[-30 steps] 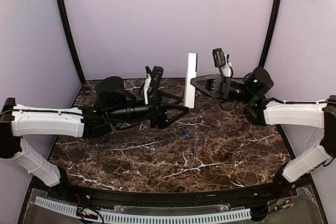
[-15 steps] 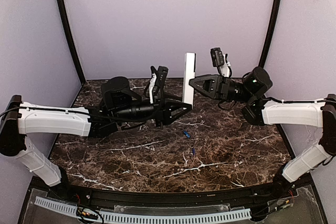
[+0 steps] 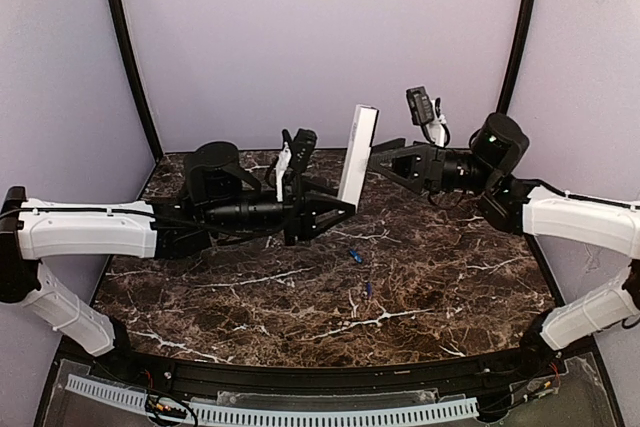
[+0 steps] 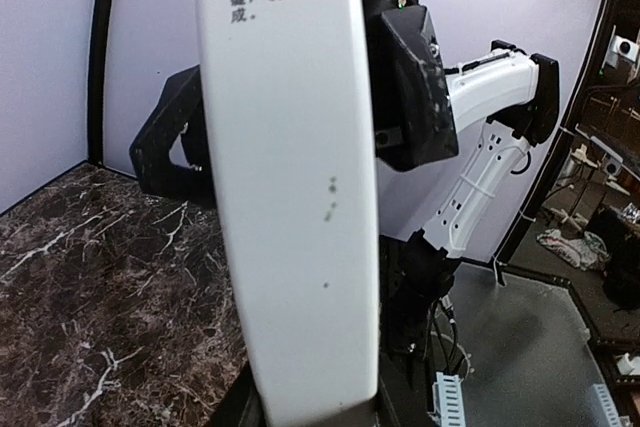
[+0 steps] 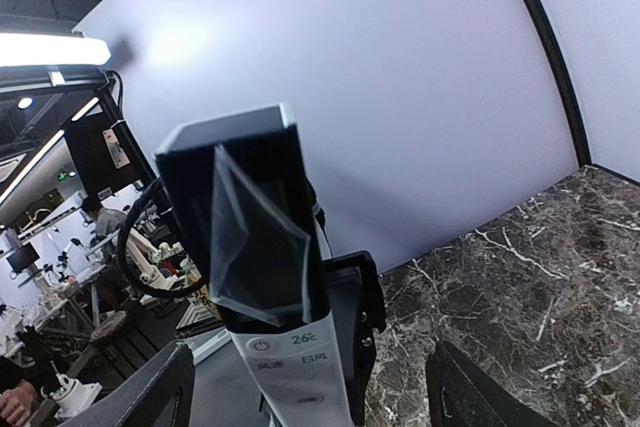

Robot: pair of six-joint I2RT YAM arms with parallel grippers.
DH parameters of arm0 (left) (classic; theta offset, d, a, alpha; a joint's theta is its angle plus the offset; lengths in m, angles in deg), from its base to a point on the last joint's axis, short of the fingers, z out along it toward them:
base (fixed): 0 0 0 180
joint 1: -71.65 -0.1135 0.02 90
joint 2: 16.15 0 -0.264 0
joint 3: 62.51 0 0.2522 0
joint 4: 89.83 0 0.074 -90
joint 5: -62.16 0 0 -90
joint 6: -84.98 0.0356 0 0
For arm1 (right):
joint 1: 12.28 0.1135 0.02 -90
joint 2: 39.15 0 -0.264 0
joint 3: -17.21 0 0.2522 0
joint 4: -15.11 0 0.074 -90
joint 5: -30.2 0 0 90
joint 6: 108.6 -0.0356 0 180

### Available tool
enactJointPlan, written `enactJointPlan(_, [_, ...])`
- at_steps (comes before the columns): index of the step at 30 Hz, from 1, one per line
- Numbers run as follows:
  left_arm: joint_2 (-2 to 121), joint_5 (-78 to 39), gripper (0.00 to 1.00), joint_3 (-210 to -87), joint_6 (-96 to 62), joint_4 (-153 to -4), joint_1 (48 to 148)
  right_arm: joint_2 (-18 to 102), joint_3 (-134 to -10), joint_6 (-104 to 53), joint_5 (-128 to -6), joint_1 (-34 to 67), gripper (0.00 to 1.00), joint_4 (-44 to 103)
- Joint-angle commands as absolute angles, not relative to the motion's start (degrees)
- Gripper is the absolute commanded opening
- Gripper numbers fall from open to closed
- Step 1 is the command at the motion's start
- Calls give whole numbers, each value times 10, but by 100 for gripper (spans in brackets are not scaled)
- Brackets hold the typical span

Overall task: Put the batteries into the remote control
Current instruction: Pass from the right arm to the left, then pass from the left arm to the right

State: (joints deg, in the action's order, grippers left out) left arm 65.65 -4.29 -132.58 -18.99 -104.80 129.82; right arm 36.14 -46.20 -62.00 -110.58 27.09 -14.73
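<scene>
The remote control (image 3: 356, 152) is a slim white stick held upright above the table, its top leaning right. My left gripper (image 3: 343, 206) is shut on its lower end; in the left wrist view the white back (image 4: 290, 197) fills the middle and the jaws clamp its bottom edge. My right gripper (image 3: 385, 159) stands open just right of the remote, its fingers apart from it. In the right wrist view the remote's dark display end (image 5: 250, 237) stands between the wide-spread fingers (image 5: 160, 392), untouched. Two small blue batteries (image 3: 354, 255) (image 3: 368, 289) lie on the marble below.
The dark marble table (image 3: 250, 297) is walled by purple panels at the back and sides. Both arms reach towards the middle at the rear. A white ridged rail (image 3: 270, 412) runs along the near edge.
My right gripper has opened and let go of the remote. My left gripper has shut on its lower end, and the remote's top now leans right.
</scene>
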Motion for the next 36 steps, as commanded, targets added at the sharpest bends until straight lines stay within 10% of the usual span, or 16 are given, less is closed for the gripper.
enactJointPlan(1, [579,-47,8,-1345,-51,-882,1296,272,-502,-439,-1059,268,81,123])
enactJointPlan(7, [534,-212,6,-1351,64,-681,1297,198,-468,-436,-1026,254,96,198])
enactJointPlan(18, [542,-452,3,-1339,202,-625,1347,233,-501,-506,-972,250,86,323])
enactJointPlan(36, [508,-370,5,-1322,296,-565,1370,208,-494,-372,-1059,260,67,408])
